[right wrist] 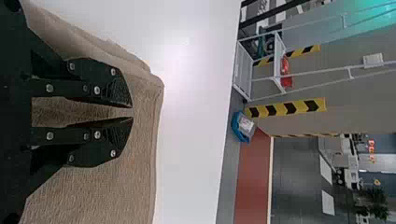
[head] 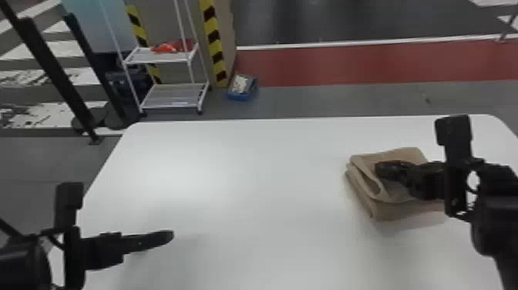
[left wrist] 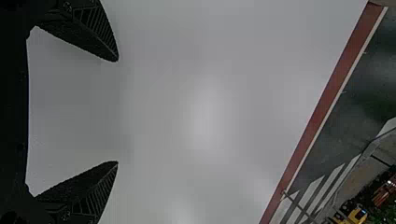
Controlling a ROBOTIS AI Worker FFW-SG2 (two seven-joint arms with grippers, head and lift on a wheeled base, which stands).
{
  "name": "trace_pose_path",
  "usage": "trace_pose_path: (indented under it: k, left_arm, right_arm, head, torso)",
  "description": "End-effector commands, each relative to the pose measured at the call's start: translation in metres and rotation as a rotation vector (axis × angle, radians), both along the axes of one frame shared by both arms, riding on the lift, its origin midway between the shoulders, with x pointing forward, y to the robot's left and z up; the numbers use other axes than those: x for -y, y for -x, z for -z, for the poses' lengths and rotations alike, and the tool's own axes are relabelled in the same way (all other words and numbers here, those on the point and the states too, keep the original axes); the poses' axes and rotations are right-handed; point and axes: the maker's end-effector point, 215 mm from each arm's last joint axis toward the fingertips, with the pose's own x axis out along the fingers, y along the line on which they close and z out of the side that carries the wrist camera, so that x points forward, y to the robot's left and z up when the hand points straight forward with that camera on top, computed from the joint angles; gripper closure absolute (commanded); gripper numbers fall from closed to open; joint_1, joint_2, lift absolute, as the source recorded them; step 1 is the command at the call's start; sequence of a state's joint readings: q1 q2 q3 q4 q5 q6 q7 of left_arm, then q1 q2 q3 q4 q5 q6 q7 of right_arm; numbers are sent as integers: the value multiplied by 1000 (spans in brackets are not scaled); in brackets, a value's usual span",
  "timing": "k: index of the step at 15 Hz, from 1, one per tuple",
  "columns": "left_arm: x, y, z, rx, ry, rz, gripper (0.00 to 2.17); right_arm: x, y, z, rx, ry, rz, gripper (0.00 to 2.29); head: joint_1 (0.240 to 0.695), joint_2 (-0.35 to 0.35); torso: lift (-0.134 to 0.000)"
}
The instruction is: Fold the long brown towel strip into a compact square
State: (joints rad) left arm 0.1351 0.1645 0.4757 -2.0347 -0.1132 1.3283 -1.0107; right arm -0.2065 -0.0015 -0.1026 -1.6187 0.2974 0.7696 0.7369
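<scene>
The brown towel (head: 401,154) lies folded in a thick, layered bundle on the right part of the white table, with a loose fold bulging at its left side. On top of it rests my right gripper (head: 379,169). From the right wrist, the brown towel (right wrist: 116,186) spreads under and around my right gripper (right wrist: 132,113), whose fingers are pinched together on a bit of cloth. My left gripper (head: 169,236) is over the table's left front part, away from the towel. Its two fingers stand wide apart with nothing between them, as my left gripper (left wrist: 117,112) shows at the wrist.
The white table (head: 239,162) has its far edge beyond the towel. Past it on the floor stand a white wire cart (head: 173,94) with a red item on it, a blue bin (head: 242,96) and a post with yellow and black stripes (head: 214,38).
</scene>
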Motion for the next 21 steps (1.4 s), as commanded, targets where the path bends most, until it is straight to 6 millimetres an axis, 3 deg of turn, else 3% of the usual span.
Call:
trace_pose_path:
  k: [1,8,14,16,18,21]
  left_arm:
    - [-1,-1,0,3,-1,-2,100]
    - [-6,1,3,-4,-2,-8,100]
    - [-11,1,-1,7,-5,-16,100]
    - [-11,-1,-4,13,-6,-17,100]
    - [-11,-1,-6,16,-6,-16,100]
    - [-11,-1,-7,16,-6,-15,100]
  right_arm:
    - [-26,5,5,-10,22,-57,1868]
    - [-79,37,34,-69,36,-181,1868]
    - [-167,96,26,-54,-8,-403,1868]
    - [-182,106,15,-16,-28,-456,1868]
    - [-177,107,-5,23,-51,-448,1868]
    - [-134,115,-37,-13,-142,-370,1868]
  head:
    - [695,164]
    - [695,245]
    - [695,328]
    - [695,350]
    - [695,350]
    - [695,350]
  torso:
    - [-125]
    - [-125]
    - [-125]
    - [-125]
    - [-125]
    - [-125]
